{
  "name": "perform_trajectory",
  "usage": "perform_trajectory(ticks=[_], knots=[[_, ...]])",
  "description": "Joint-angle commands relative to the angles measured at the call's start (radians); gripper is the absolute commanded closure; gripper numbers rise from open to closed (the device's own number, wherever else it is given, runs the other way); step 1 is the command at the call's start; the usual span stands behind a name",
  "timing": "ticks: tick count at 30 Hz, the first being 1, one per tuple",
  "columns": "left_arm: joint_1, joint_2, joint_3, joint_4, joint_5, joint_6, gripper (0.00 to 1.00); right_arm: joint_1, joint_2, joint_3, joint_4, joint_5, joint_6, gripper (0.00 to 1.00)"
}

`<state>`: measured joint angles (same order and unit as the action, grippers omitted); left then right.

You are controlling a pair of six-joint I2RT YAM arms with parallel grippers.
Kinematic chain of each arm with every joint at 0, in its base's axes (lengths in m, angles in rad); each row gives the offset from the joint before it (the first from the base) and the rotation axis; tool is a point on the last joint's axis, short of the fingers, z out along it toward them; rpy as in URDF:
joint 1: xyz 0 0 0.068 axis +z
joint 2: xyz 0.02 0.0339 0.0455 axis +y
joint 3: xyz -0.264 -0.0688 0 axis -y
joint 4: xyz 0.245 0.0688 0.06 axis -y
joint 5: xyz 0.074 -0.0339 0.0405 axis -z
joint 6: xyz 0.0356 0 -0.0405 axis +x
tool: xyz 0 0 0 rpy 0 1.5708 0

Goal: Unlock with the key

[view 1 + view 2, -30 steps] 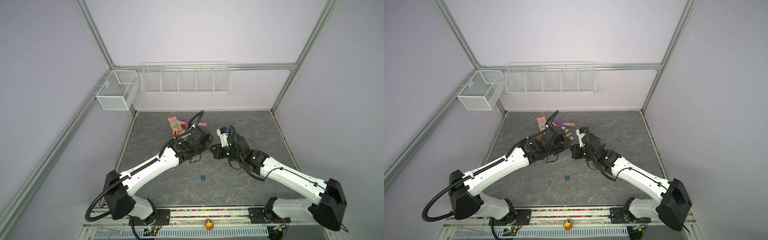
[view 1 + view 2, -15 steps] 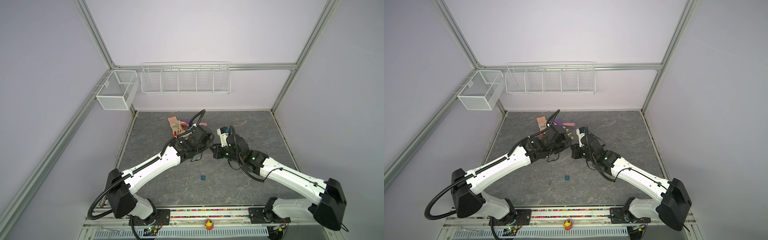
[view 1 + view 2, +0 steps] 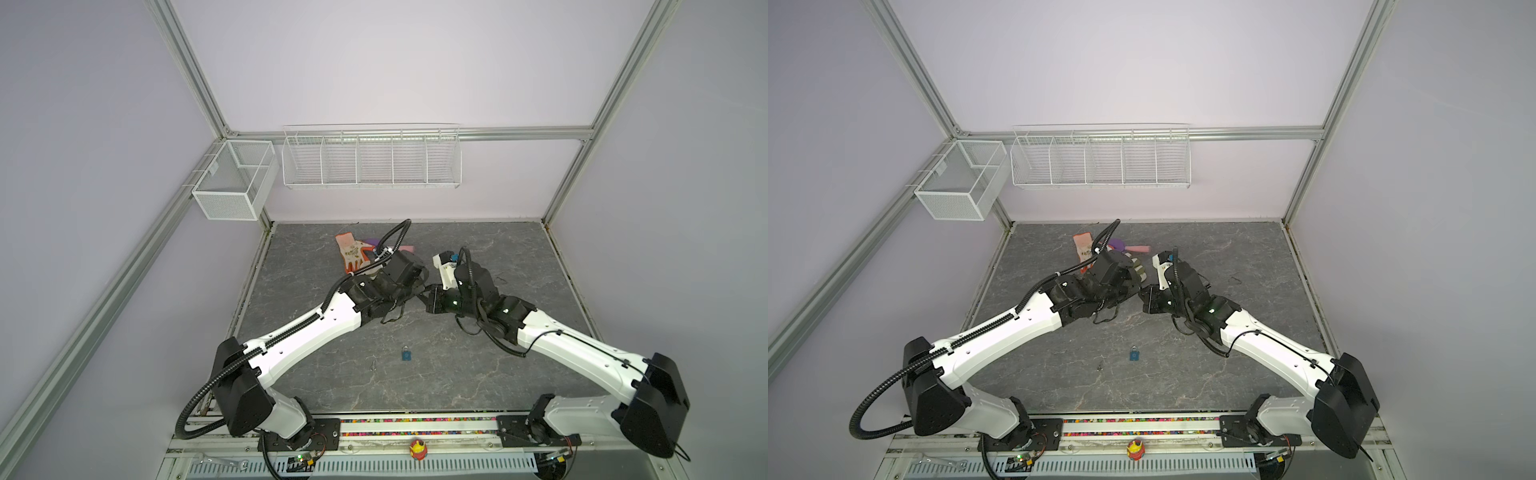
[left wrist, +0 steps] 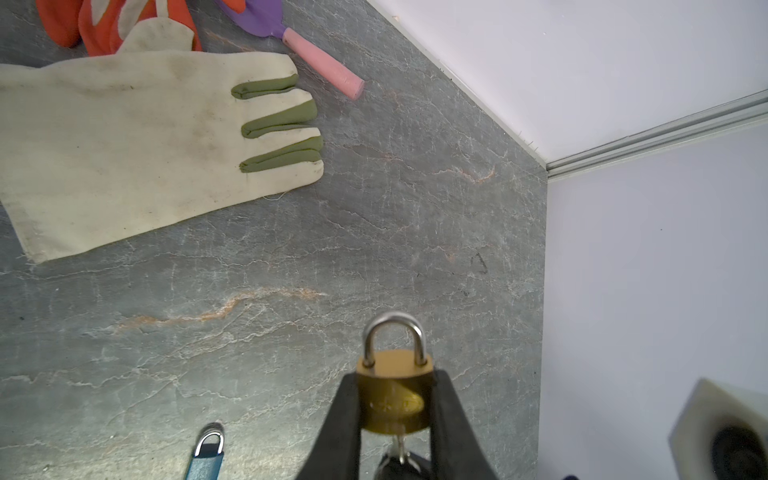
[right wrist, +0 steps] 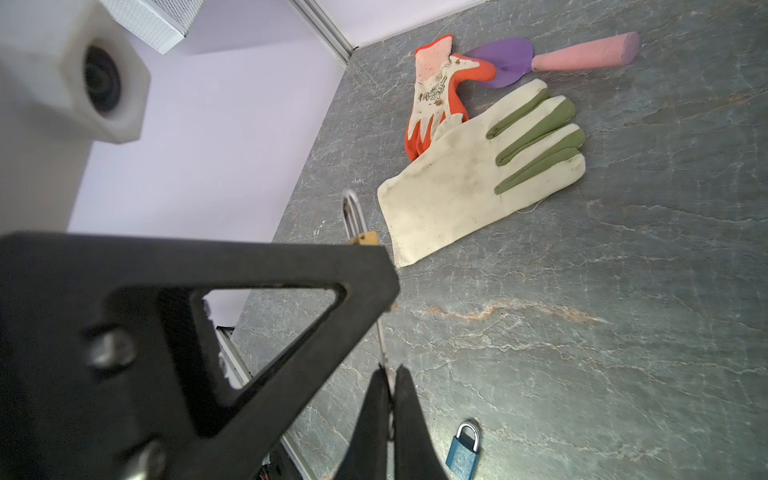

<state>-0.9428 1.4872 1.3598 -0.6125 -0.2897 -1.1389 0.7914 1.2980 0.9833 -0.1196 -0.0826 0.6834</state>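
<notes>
L tool (image 4: 395, 384) clamped on brass padlock (image 4: 392, 401), held mid-frame in both top views, above tabletop (image 3: 498, 374). R tool (image 5: 388, 384) pinched tight on key (image 5: 381, 345), which sits in lock's bottom. Spare blue padlock (image 3: 406, 354) lies lower-center.

No text legible anywhere, brass padlock (image 4: 394, 397) with a stamped mark on its face, perhaps a brand, too blurred to read, orange glove (image 5: 436, 89) with dark print on its back, illegible, blue padlock (image 5: 462, 451) with a small round emblem, unreadable
</notes>
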Motion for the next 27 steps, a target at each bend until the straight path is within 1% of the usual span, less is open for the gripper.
perform_trajectory(ticks=[1, 4, 8, 12, 15, 16, 18, 21, 24, 27], knots=[[-0.008, 0.027, 0.017, -0.055, -0.01, 0.015, 1.0, 0.001, -0.016, 0.044, 0.05, 0.0, 0.015, 0.94], [-0.008, 0.031, 0.016, -0.046, -0.013, 0.012, 1.0, 0.011, -0.013, -0.004, 0.114, 0.015, 0.04, 0.94], [-0.008, 0.02, 0.015, -0.015, 0.008, -0.004, 1.0, 0.031, 0.021, -0.019, 0.148, 0.05, 0.056, 0.94], [-0.01, 0.015, 0.02, -0.006, 0.013, -0.001, 1.0, 0.035, 0.06, -0.017, 0.186, 0.025, 0.075, 0.94], [-0.011, 0.009, 0.002, -0.005, 0.014, -0.001, 1.0, 0.027, 0.044, -0.022, 0.211, 0.037, 0.073, 0.94], [-0.011, 0.005, -0.008, -0.007, 0.01, 0.003, 1.0, 0.017, 0.034, -0.026, 0.226, 0.029, 0.077, 0.94], [-0.011, 0.002, -0.02, -0.024, -0.008, 0.018, 1.0, -0.014, 0.026, -0.027, 0.252, -0.025, 0.088, 0.94], [-0.011, 0.011, -0.018, -0.067, -0.04, 0.043, 1.0, -0.028, 0.023, 0.011, 0.204, -0.065, 0.058, 0.94], [-0.007, 0.011, -0.025, -0.077, -0.07, 0.045, 1.0, -0.028, 0.008, 0.013, 0.184, -0.058, 0.033, 0.94], [0.002, 0.004, -0.039, -0.046, -0.078, 0.047, 1.0, -0.029, -0.002, 0.02, 0.162, -0.051, 0.001, 0.94]])
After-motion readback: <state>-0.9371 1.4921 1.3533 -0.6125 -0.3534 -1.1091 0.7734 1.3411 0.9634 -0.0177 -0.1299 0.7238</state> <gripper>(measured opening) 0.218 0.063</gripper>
